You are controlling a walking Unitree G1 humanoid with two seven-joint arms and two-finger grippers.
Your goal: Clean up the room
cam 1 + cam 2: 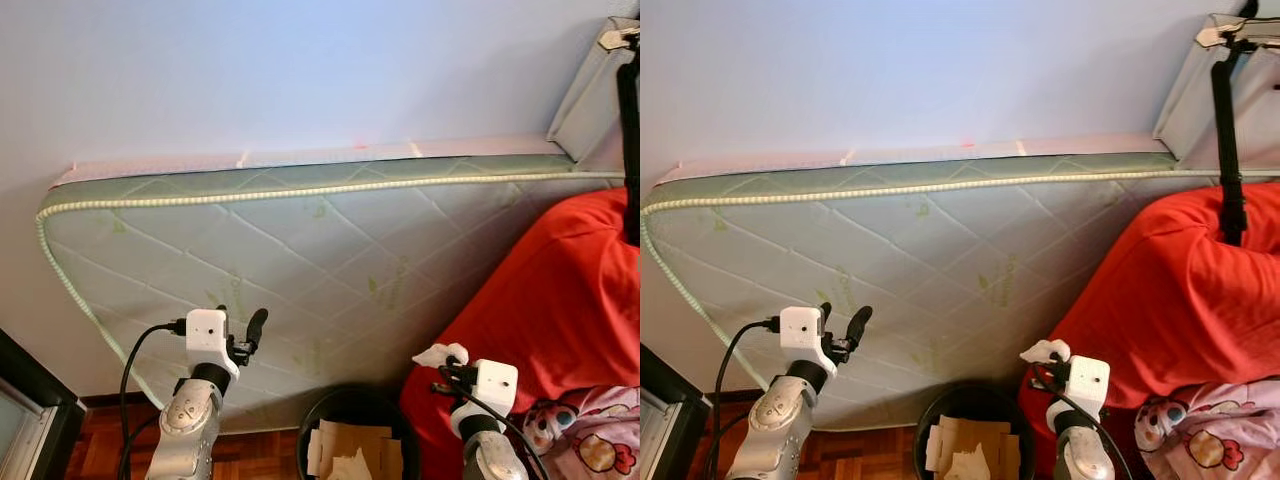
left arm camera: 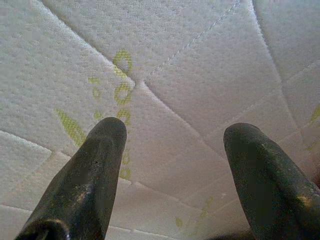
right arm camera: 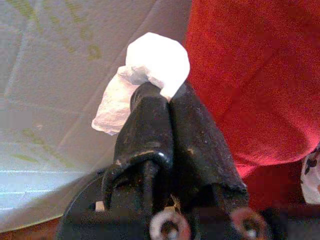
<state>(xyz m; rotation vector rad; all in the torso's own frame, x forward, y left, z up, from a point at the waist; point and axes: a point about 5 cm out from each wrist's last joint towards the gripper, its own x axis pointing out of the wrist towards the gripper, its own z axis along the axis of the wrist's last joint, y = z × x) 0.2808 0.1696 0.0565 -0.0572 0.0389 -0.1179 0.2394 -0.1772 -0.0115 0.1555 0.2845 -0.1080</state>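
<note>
1. Ahead of both my grippers I see a quilted mattress (image 1: 300, 240), pale with green leaf prints, leaning tilted against the blue wall (image 1: 250, 70).
2. Beside my right gripper, on its outer side, is a big red blanket (image 1: 560, 300), with a patterned pink cloth (image 1: 590, 440) below it, near the arm.
3. Between my two arms and lower down stands a black bin (image 1: 975, 430) holding pieces of brown cardboard (image 1: 965, 448); it sits on a wooden floor (image 1: 855, 460).
4. My left gripper (image 2: 175, 150) is raised in front of the mattress, its two black fingers (image 2: 95, 175) spread wide with nothing between them.
5. My right gripper (image 3: 167, 107) is up near the edge of the red blanket, just above and beside the bin. Its fingers are pressed together on a crumpled white tissue (image 3: 150, 70), which sticks out past the fingertips.
</note>
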